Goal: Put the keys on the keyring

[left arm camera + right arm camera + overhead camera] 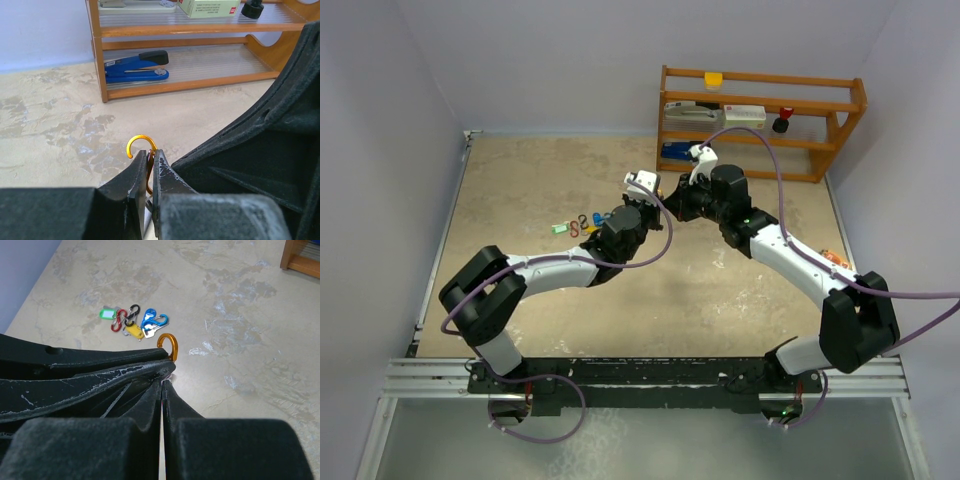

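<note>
My left gripper (150, 152) is shut on an orange S-shaped wire hook (137, 140), the keyring, whose top curl sticks up above the tips. My right gripper (164, 377) is shut, its tips pressed against the left gripper's fingers (100, 370) just below that hook (171, 342). A thin pinkish sliver shows at the right tips, and I cannot tell what it is. Both grippers meet above mid-table (670, 208). The keys (132, 322) lie in a small cluster on the table: a green tag (106, 313) and a yellow tag (134, 331) among red, black and blue hooks.
A wooden shelf (760, 115) stands at the back right, holding a blue stapler (135, 67), a box and small items. The key cluster (582, 224) lies left of the left wrist. Walls close in the table on the left, back and right.
</note>
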You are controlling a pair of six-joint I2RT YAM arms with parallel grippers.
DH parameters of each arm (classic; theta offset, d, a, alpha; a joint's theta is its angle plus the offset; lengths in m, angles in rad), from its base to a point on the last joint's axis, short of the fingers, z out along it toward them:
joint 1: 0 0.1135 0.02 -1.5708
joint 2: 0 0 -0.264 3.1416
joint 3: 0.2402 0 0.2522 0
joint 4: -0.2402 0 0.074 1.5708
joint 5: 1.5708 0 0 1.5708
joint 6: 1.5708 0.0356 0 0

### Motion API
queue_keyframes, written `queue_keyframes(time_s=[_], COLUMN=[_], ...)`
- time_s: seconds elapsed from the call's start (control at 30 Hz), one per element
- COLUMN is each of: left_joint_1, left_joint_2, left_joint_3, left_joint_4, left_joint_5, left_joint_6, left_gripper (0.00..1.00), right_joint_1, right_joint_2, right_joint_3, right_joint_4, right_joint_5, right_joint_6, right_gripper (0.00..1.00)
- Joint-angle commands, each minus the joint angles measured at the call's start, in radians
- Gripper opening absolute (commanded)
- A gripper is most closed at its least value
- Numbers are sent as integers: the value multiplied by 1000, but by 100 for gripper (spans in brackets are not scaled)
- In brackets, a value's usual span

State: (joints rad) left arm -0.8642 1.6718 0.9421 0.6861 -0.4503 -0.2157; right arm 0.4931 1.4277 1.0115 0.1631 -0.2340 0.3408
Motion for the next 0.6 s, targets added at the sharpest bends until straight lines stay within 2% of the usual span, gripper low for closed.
queue_keyframes(time_s=[0.0,0.2,0.3,0.33,0.37,0.47,0.5,0.57], left_joint_1=[8,10,11,11,13,17,21,30], left_joint_2=[-12,-18,-25,-29,-36,-62,-73,-98], left_joint_3=[46,41,32,28,22,-4,-19,-51], left_joint_4=[34,33,32,31,26,18,17,8], left_joint_5=[-4,-7,-8,-7,-7,-3,5,28], left_joint_6=[18,19,19,21,21,20,17,9], left_gripper=[0,0,0,0,0,0,0,0], right_joint_1=[9,9,9,9,9,6,6,5], right_joint_2=[-28,-46,-69,-78,-84,-102,-106,-108], right_joint_3=[47,40,34,32,32,29,30,34], right_joint_4=[26,26,9,-5,-33,-62,-71,-92], right_joint_5=[-31,-10,76,125,161,232,254,295], right_joint_6=[-14,-13,-9,-3,3,29,26,23], right_gripper=[0,0,0,3,10,52,61,71])
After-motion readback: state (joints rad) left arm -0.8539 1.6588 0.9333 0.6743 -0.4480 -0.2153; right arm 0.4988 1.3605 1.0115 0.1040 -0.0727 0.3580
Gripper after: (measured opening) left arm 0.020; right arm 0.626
